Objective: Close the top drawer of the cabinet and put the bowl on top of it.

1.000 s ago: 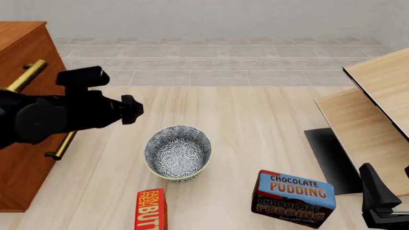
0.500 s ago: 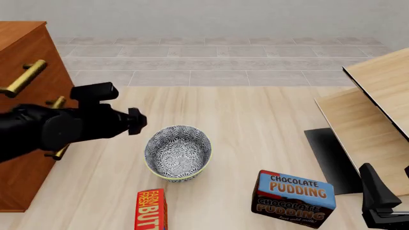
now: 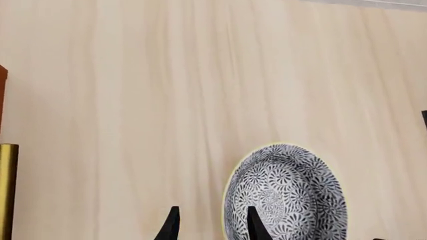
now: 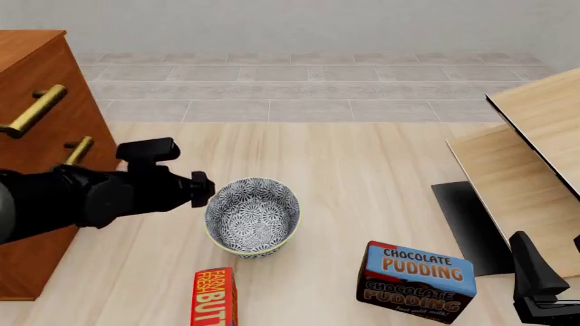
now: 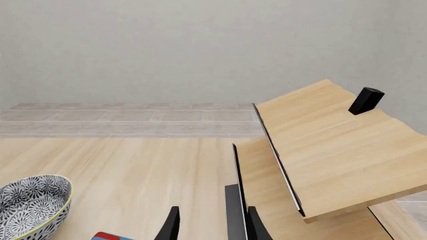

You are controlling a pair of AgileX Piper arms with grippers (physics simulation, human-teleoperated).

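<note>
The bowl [image 4: 252, 216], blue-grey floral with a yellowish rim, sits upright on the table; it also shows as the bowl [image 3: 287, 195] and the bowl [image 5: 30, 202]. My left gripper [image 4: 203, 189] hovers just left of its rim, open, holding nothing; in the left wrist view this gripper [image 3: 212, 227] has one fingertip [image 3: 253, 225] over the bowl's rim. The cabinet [image 4: 37, 68] stands at the left. Its top drawer [image 4: 56, 75] looks flush with the front, brass handle [image 4: 32, 111] sticking out. My right gripper [image 4: 533, 268] rests open at the lower right, far from the bowl.
A chocolate pudding box [image 4: 419, 280] lies right of the bowl and a butter box [image 4: 214, 297] in front of it. Pale wooden boards [image 4: 534, 156] and a black mat [image 4: 466, 224] fill the right side. A second brass handle [image 4: 79, 149] juts out near my left arm.
My left arm has swung down and to the right, away from the cabinet's handles, ending beside the bowl. The bowl and the right arm have not moved.
</note>
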